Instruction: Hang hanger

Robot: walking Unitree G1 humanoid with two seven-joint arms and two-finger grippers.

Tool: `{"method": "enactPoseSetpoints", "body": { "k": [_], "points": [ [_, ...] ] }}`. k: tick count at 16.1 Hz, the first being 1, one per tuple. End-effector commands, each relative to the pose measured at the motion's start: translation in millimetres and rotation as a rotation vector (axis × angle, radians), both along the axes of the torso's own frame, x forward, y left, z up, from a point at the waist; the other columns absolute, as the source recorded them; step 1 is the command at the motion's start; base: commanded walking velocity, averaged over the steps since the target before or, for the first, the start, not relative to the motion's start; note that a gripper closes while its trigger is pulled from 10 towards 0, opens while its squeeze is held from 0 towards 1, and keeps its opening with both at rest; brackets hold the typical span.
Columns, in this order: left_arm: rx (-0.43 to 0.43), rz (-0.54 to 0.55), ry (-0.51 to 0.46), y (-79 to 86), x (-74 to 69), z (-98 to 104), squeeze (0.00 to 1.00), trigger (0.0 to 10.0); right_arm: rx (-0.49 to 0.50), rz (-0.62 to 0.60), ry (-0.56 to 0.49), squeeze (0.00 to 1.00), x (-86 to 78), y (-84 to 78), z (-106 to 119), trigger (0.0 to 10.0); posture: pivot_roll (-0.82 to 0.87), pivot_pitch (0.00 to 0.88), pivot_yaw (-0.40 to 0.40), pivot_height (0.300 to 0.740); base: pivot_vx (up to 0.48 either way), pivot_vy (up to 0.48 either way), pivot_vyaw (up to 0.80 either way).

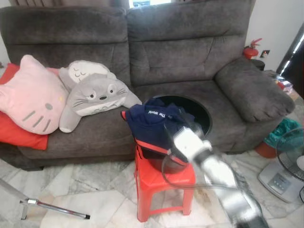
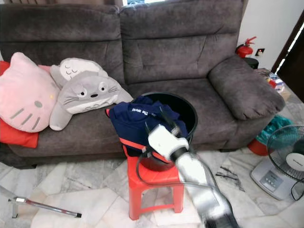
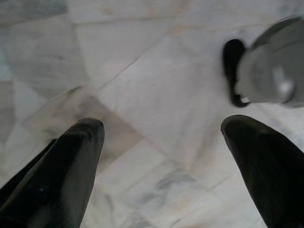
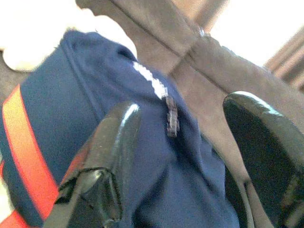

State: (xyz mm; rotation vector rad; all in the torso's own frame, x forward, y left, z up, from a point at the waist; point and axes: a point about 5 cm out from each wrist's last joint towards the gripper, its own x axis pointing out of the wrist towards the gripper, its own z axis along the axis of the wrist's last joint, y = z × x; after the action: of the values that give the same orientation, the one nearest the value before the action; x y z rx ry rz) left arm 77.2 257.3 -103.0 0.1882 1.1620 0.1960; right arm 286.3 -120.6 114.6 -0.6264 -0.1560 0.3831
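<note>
Early stage. I have the right gripper (image 4: 180, 156) reaching at the navy shirt (image 1: 154, 123), which is draped over the rim of the black bucket (image 1: 202, 114) on the red stool (image 1: 164, 187) in front of the grey sofa (image 1: 190, 57). Its fingers are spread wide around the cloth, gripping nothing yet. I can't make out a hanger with any certainty; a small dark piece sits on the shirt. The left gripper (image 3: 161, 156) hangs idle over the marble floor (image 3: 156, 85), fingers wide apart. Grasping and hanging both remain.
</note>
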Motion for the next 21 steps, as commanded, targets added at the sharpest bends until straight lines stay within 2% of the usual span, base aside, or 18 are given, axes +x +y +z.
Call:
{"method": "enactPoseSetpoints", "body": {
  "k": [1,3,4,5,7,8,10,11,13,17,21],
  "points": [
    [-0.003,0.011,0.023,4.8,-7.9,0,0.00,10.0,0.018,-0.042,-0.021,0.00,-3.8,-3.2,9,10.0,-0.16,0.000,0.041,0.740,0.000,0.000,0.00],
    [-0.001,0.013,0.028,5.0,-12.2,-1,0.00,10.0,0.000,-0.038,0.003,0.00,-19.4,-2.7,6,10.0,-0.16,0.000,0.039,0.740,0.000,0.000,0.00],
    [-0.002,0.014,0.029,3.2,-13.4,-1,0.00,10.0,-0.049,-0.052,0.033,0.00,-25.2,-7.3,1,10.0,-0.16,0.000,0.038,0.740,0.000,0.000,0.00],
    [-0.005,0.013,0.031,1.0,-14.2,-2,0.00,10.0,-0.113,-0.083,0.109,0.00,-32.1,-16.4,-9,10.0,-0.17,0.000,0.041,0.740,0.000,0.000,0.00],
    [-0.011,0.001,0.034,-3.7,-13.8,-4,0.00,10.0,-0.178,-0.113,0.195,0.00,-36.5,-28.6,-21,10.0,-0.19,0.000,0.047,0.740,0.000,0.000,0.00],
    [-0.013,-0.006,0.034,-6.1,-12.3,-4,0.00,10.0,-0.226,-0.078,0.184,0.00,-35.2,-28.4,-22,10.0,-0.19,0.000,0.048,0.740,0.000,0.000,0.00],
    [-0.015,-0.012,0.031,-7.6,-10.6,-4,0.00,10.0,-0.259,-0.061,0.189,0.00,-34.3,-28.4,-22,10.0,-0.18,0.000,0.048,0.740,0.000,0.000,0.00],
    [-0.015,-0.012,0.020,-9.2,-5.7,-4,0.00,10.0,-0.243,-0.044,0.219,0.00,-30.2,-26.1,-24,10.0,-0.18,0.000,0.047,0.740,0.000,0.000,0.00],
    [-0.015,-0.013,0.019,-9.4,-5.2,-4,0.00,10.0,-0.247,-0.046,0.231,0.00,-30.4,-25.6,-24,10.0,-0.18,0.000,0.047,0.740,0.000,0.000,0.00],
    [-0.005,-0.016,0.016,-0.6,-2.6,-1,0.00,10.0,-0.225,0.029,0.329,0.00,-14.3,-19.0,-49,10.0,-0.18,0.000,0.054,0.740,0.000,0.000,0.00],
    [-0.006,-0.009,0.013,-0.8,-6.7,-1,0.00,10.0,-0.264,0.108,0.394,0.00,-12.4,-12.0,-71,10.0,-0.16,0.000,0.047,0.740,0.000,0.000,0.00]
  ]
}}
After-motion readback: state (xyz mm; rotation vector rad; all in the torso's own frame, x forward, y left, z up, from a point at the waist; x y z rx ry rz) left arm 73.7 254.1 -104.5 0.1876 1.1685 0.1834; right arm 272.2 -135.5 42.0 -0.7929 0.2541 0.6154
